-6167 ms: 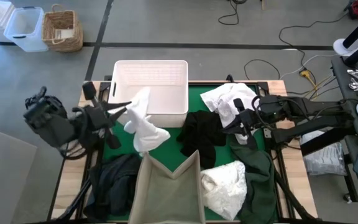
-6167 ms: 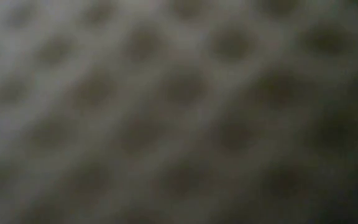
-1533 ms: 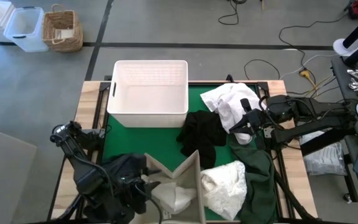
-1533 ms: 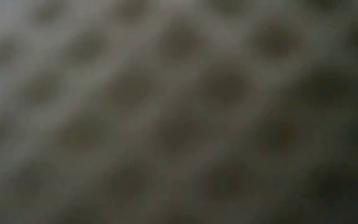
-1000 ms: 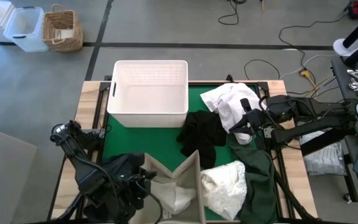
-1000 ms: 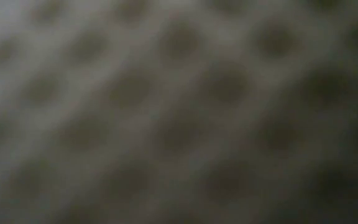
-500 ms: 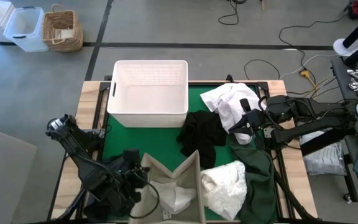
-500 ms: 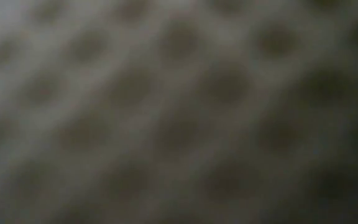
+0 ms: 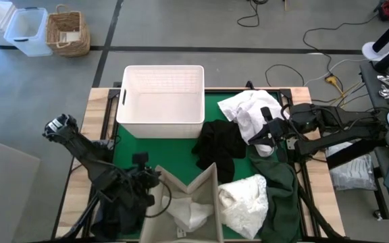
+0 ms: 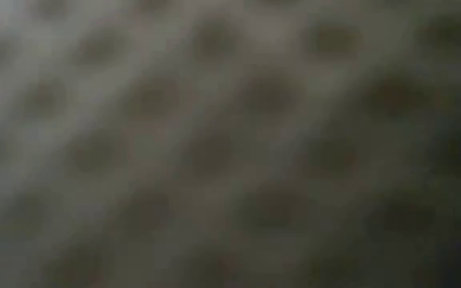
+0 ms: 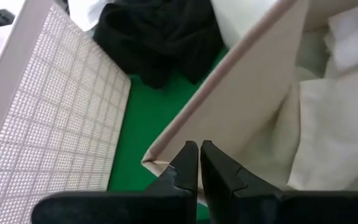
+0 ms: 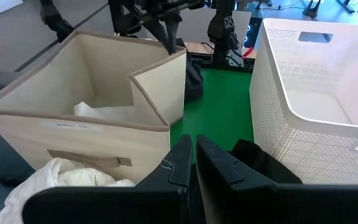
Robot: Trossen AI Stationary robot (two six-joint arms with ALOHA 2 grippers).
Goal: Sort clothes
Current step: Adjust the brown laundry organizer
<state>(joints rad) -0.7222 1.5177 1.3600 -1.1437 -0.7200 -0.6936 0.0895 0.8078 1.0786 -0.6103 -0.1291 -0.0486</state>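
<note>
My left gripper [image 9: 147, 179] [image 11: 199, 149] is shut and hovers over the far-left corner of the beige fabric box [image 9: 181, 202], touching nothing. A white garment [image 9: 189, 214] [image 11: 334, 124] lies inside that box. My right gripper [image 9: 265, 133] [image 12: 191, 146] is shut and waits above the table's right side, between another white garment [image 9: 245, 108] and the black garment [image 9: 220, 143]. A third white garment [image 9: 243, 196] and a dark green one [image 9: 279, 196] lie near right. A dark garment [image 9: 123, 202] lies near left.
The white plastic basket [image 9: 162, 94] [image 12: 316, 81] stands at the far edge on the green mat [image 9: 171, 152]. The box's notched rim [image 11: 229, 81] rises beside my left fingers. The low view shows only a blurred mesh close to the lens. Bins and a wicker basket [image 9: 67, 30] stand on the floor.
My left gripper has drawn back from over the beige box's inside toward the far edge, to the box's far-left corner, and its arm has swung out toward the table's left. The white garment has stayed in the box.
</note>
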